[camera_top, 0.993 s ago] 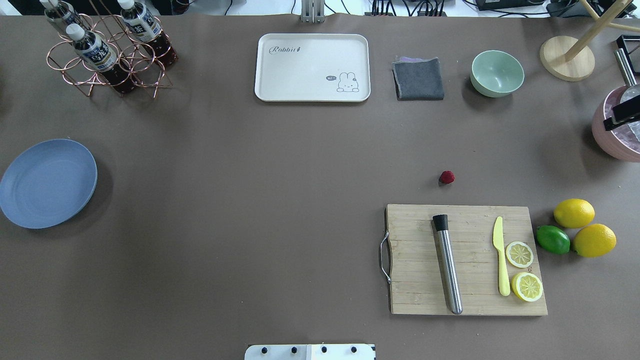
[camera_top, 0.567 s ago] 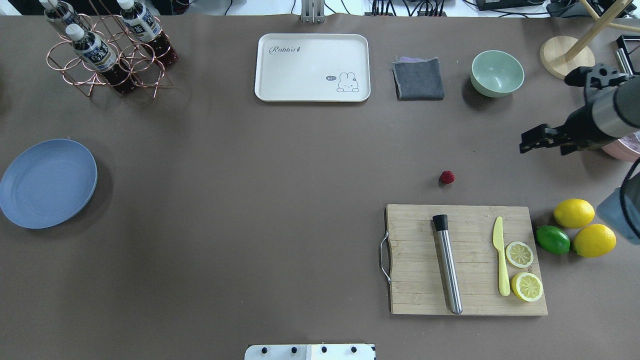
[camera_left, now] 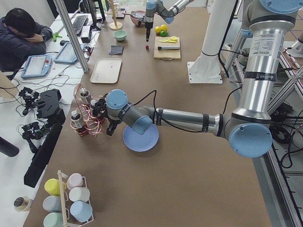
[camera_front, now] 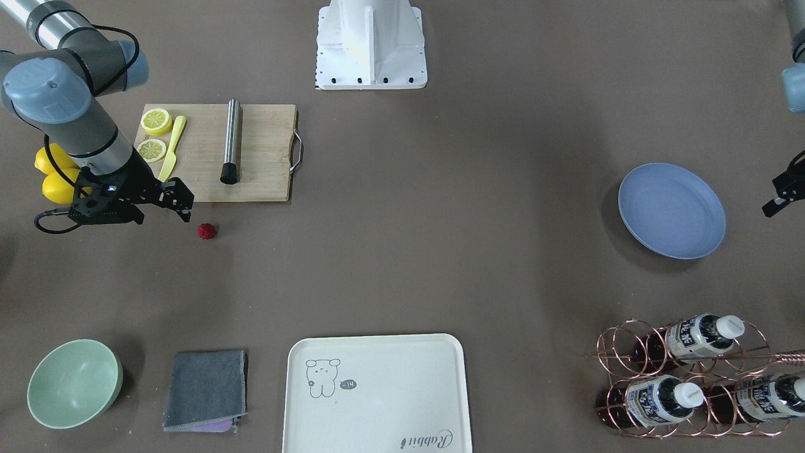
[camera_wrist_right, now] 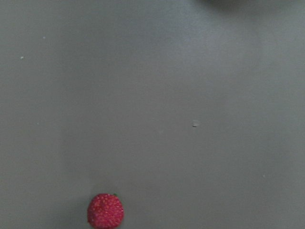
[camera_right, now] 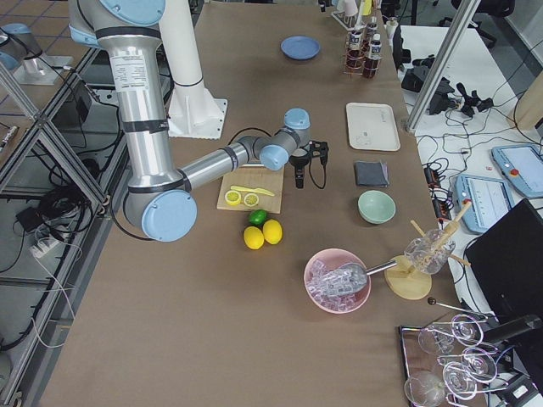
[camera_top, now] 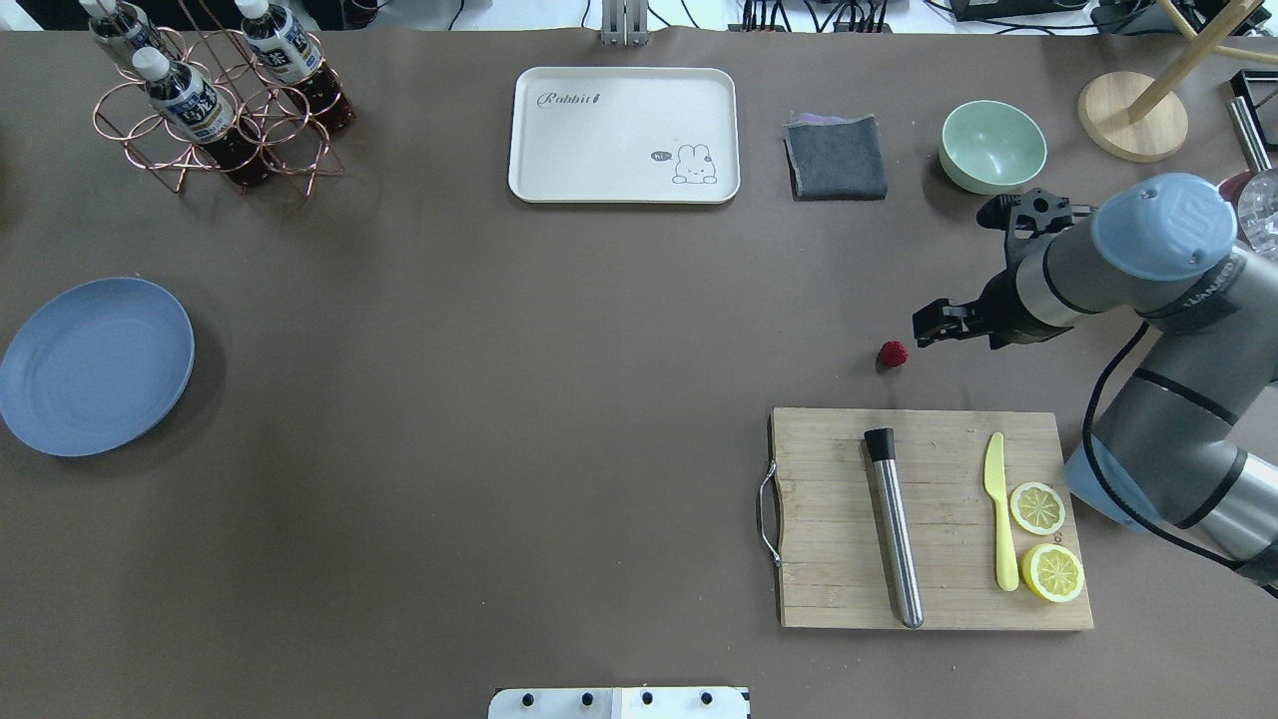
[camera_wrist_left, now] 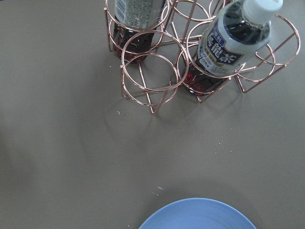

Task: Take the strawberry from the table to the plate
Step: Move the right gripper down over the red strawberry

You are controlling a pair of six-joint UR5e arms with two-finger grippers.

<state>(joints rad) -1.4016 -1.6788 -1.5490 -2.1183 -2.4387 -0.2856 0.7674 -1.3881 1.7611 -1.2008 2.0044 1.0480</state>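
Note:
The strawberry point(camera_top: 893, 353) is a small dark-red berry lying on the bare table point(camera_top: 559, 399), just beyond the cutting board; it also shows low in the right wrist view point(camera_wrist_right: 105, 210). My right gripper point(camera_top: 921, 328) hovers just right of the strawberry, apart from it, fingers apparently open and holding nothing point(camera_front: 187, 207). The blue plate point(camera_top: 95, 364) sits at the far left edge with nothing on it. My left gripper point(camera_front: 780, 195) hangs beside the plate point(camera_front: 671, 211), near the bottle rack; whether it is open or shut I cannot tell.
A wooden cutting board point(camera_top: 829, 519) carries a steel muddler point(camera_top: 894, 529), a yellow knife and two lemon slices. The green bowl point(camera_top: 992, 146), grey cloth point(camera_top: 836, 158), cream tray point(camera_top: 624, 135) and bottle rack point(camera_top: 215, 100) line the far edge. A person sits beyond the table point(camera_left: 21, 40).
My right arm has swung in from the right edge, and its gripper has travelled left to just beside the strawberry. The strawberry and the plate have not moved.

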